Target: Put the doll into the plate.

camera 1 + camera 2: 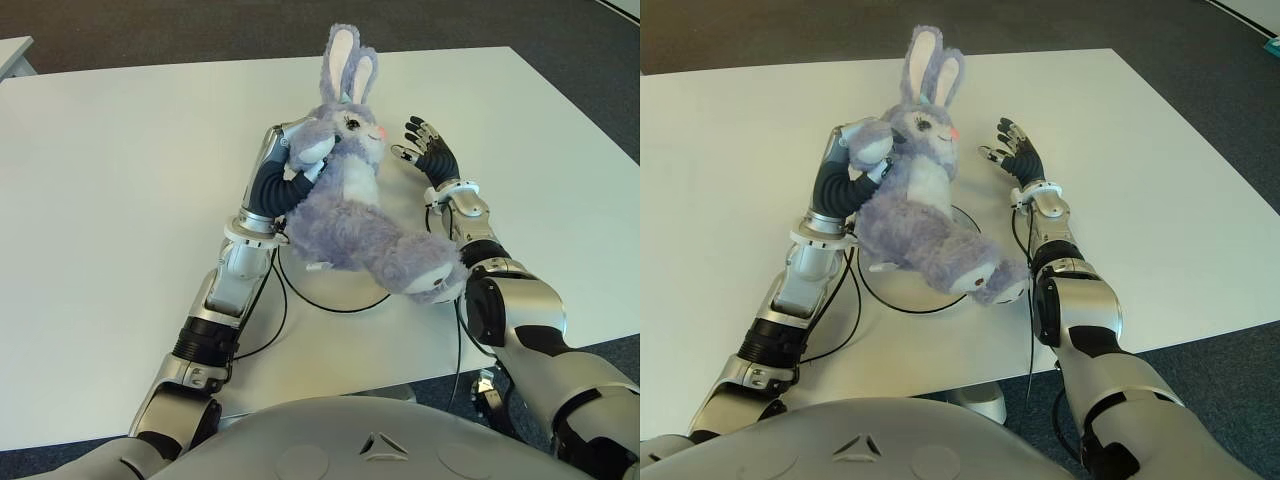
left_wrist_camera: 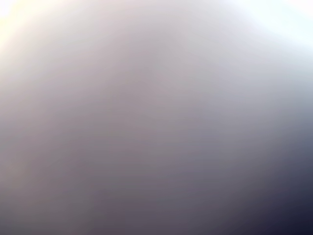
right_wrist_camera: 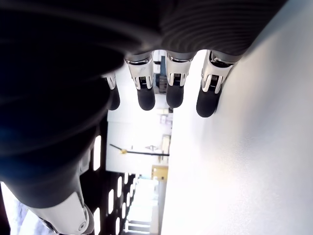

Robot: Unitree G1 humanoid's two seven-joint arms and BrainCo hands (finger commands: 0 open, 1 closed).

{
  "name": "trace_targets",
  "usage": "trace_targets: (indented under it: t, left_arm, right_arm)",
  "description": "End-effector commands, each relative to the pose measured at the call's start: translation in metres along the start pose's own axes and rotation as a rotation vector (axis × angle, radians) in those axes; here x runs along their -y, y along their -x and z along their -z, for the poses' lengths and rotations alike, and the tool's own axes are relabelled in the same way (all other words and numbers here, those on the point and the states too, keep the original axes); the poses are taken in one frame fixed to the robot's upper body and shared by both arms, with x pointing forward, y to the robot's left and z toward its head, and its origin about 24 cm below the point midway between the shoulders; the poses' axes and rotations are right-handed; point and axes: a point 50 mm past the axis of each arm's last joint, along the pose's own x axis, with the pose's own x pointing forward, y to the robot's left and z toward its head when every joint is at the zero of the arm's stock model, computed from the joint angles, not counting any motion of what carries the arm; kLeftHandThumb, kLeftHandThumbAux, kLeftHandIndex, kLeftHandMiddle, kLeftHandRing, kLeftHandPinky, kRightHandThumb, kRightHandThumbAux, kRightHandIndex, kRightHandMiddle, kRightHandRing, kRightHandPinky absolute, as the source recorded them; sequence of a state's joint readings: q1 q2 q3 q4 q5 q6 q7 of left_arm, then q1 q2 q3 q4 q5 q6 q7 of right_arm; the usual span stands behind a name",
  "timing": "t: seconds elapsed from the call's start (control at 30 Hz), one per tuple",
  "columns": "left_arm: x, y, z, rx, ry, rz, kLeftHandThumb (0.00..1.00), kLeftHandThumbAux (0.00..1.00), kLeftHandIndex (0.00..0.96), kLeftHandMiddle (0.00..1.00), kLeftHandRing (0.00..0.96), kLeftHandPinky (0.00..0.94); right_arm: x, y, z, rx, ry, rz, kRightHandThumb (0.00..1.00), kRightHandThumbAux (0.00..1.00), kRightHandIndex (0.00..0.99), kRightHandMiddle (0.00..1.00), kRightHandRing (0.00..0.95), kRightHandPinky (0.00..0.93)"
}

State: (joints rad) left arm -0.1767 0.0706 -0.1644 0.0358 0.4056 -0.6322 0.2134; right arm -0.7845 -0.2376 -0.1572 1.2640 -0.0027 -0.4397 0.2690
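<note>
A lilac plush rabbit doll [image 1: 350, 205] with long white-lined ears leans back over the middle of the white table [image 1: 120, 180]. Its feet point toward the table's front edge. My left hand [image 1: 303, 158] is shut on the doll at its arm and neck, on the side to my left. The left wrist view shows only a blur of fur. Beneath the doll lies a white plate, of which only a thin dark rim [image 1: 335, 309] shows. My right hand [image 1: 428, 150] is open just right of the doll's head, fingers [image 3: 145, 93] spread and holding nothing.
The table's front edge runs close below the doll's feet. Dark carpet [image 1: 200, 25] surrounds the table. A corner of another table [image 1: 12, 55] shows at the far left. A black cable [image 1: 268, 330] hangs beside my left forearm.
</note>
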Motion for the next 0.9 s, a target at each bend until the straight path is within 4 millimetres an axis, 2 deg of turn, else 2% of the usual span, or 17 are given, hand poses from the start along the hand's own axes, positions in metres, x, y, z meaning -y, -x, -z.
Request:
trace_targets:
  t: [0.03,0.37,0.9]
  left_arm:
    - [0.001,0.001,0.004,-0.044,-0.008,-0.042,0.741,0.694,0.443,0.839,0.844,0.847]
    - [0.002,0.0,0.01,-0.08,-0.034,-0.053,0.743,0.695,0.442,0.841,0.847,0.848]
    - [0.005,0.004,0.015,-0.139,-0.036,-0.039,0.744,0.695,0.443,0.842,0.847,0.853]
  right_arm:
    - [-0.017,0.034,0.068,-0.273,-0.067,-0.039,0.209,0.763,0.019,0.041,0.036,0.052]
    - [-0.018,0.035,0.069,-0.273,-0.066,-0.039,0.197,0.764,0.02,0.04,0.034,0.054]
    - [-0.019,0.035,0.07,-0.263,-0.085,-0.038,0.232,0.78,0.028,0.048,0.043,0.061]
